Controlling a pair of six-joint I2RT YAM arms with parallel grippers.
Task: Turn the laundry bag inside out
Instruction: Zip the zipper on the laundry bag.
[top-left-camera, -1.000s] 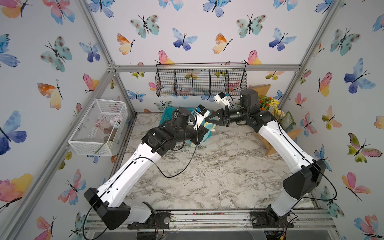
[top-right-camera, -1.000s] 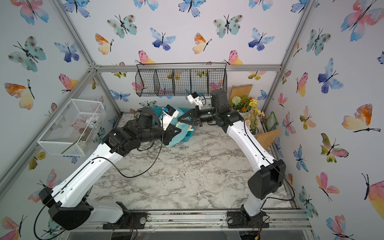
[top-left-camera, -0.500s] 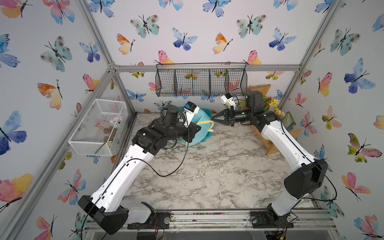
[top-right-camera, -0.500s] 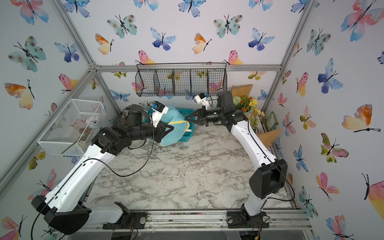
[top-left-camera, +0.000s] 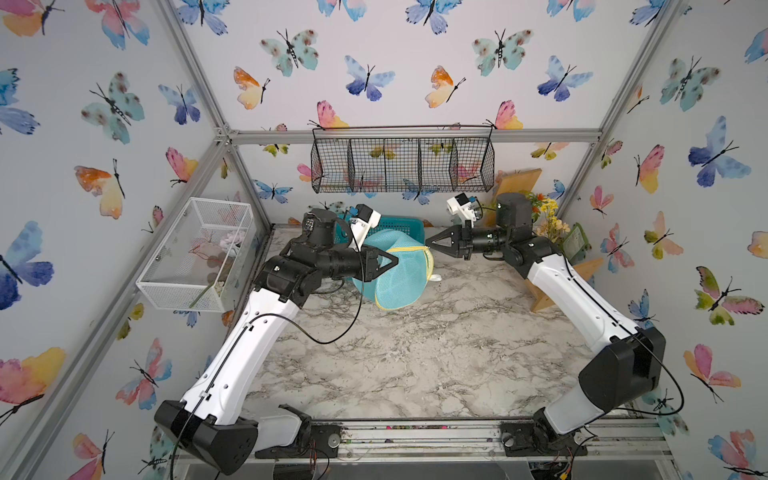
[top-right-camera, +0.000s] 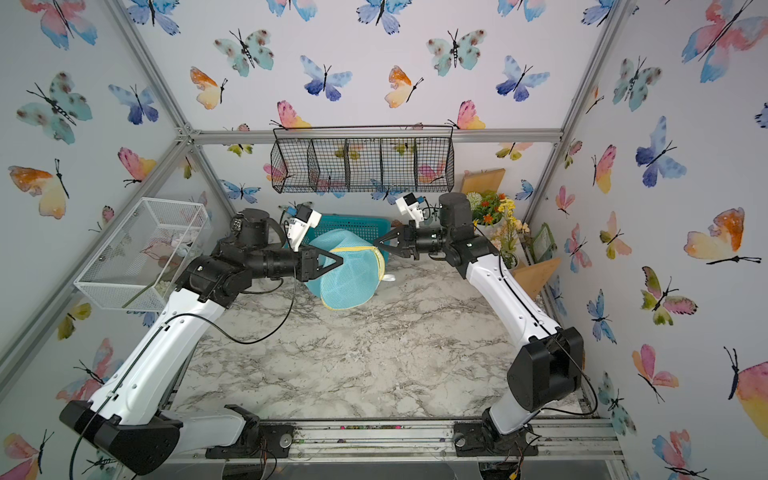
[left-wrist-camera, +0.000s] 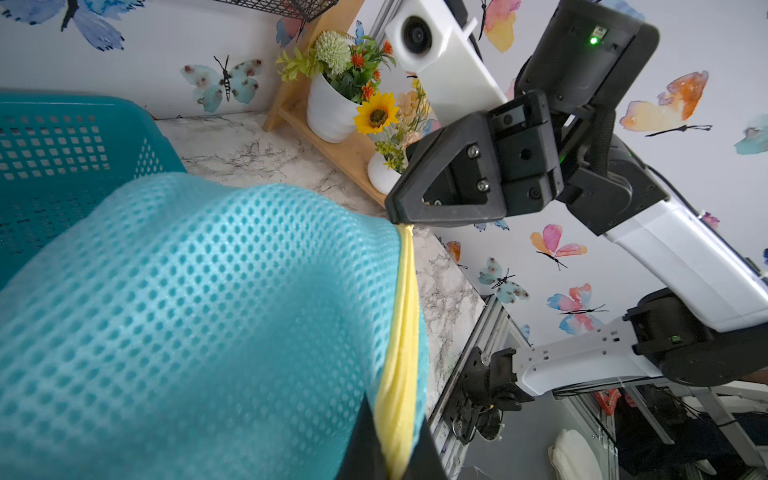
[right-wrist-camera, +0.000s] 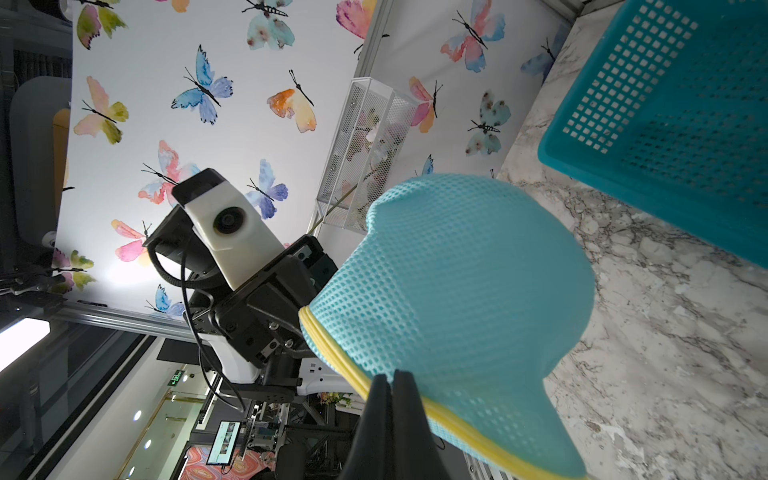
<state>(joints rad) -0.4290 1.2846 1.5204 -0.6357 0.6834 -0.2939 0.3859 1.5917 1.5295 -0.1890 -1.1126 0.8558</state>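
Left gripper (top-left-camera: 395, 261) and right gripper (top-left-camera: 427, 242) pinch the laundry bag (top-left-camera: 400, 279) rim (thin bites); tugging could slip one free.

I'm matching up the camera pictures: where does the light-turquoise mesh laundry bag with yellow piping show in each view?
Both top views: light-turquoise mesh laundry bag, mid-picture, slightly below centre.
Left wrist: fills that picture's lower left.
Right wrist: that picture's centre to lower right.
Shared landmark: teal slotted plastic basket.
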